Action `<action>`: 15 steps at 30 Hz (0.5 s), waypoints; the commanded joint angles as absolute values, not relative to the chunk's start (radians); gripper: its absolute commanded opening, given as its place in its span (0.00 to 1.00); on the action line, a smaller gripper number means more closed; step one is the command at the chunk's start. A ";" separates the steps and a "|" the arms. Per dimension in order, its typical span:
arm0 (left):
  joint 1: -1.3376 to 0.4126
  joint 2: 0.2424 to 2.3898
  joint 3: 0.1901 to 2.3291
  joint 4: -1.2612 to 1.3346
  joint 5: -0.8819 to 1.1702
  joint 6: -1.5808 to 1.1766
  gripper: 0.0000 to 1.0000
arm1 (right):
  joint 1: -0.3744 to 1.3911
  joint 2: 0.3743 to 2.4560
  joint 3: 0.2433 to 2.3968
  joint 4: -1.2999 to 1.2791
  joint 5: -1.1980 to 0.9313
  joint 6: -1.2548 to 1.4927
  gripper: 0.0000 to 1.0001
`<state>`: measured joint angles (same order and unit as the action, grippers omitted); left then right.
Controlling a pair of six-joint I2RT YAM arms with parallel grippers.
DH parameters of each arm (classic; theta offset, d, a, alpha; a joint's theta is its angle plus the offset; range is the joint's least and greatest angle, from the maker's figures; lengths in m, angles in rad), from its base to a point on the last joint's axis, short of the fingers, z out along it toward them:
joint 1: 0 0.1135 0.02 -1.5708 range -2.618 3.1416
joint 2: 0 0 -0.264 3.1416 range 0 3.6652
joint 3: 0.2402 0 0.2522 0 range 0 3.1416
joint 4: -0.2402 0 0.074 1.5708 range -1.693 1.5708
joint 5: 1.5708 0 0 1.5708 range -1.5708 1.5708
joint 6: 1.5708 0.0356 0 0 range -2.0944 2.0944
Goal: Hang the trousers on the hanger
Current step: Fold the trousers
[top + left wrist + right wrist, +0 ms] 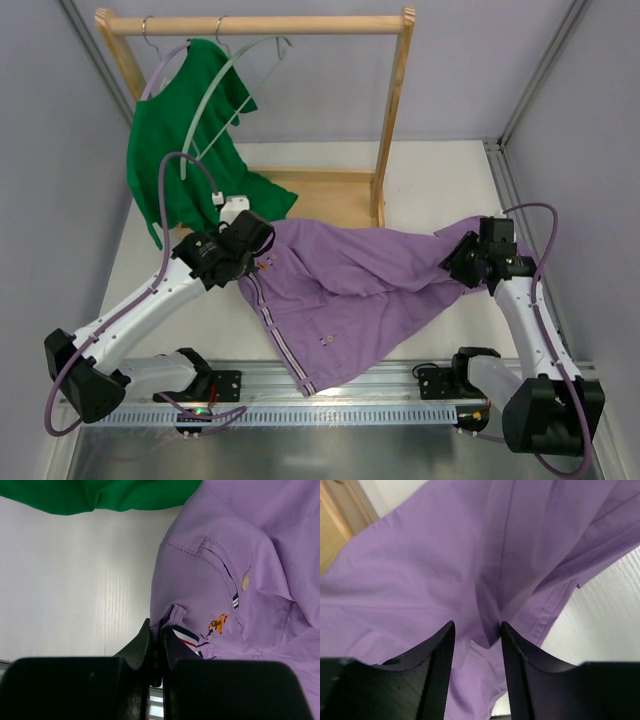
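trousers [350,290] lie spread across the middle of the frame, stretched between both arms, likely to keep them flat for the hanger [213,98] hanging at upper left. left gripper [155,630] pinches the waistband; right gripper [477,630] stands parted around a fold.

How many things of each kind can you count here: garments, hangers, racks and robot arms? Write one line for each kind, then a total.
Garments: 2 (purple trousers, green shirt)
Hangers: 2 (pale grey-green hanger, lavender hanger)
Racks: 1 (wooden rack)
Robot arms: 2 (left arm, right arm)
Total: 7
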<state>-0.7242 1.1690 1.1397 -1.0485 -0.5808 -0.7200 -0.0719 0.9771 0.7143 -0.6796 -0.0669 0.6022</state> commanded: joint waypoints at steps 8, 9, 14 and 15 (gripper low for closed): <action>-0.718 1.152 1.123 -0.996 -0.545 -0.698 0.00 | -0.104 1.246 1.130 -0.724 0.064 0.563 0.61; -0.718 1.147 1.117 -0.993 -0.543 -0.698 0.00 | -0.123 1.293 1.203 -0.741 0.095 0.563 0.61; -0.719 1.118 1.098 -0.986 -0.529 -0.710 0.00 | -0.193 1.535 1.374 -0.856 0.215 0.624 0.61; -0.719 1.105 1.095 -0.985 -0.529 -0.715 0.00 | -0.207 1.595 1.399 -0.864 0.212 0.641 0.61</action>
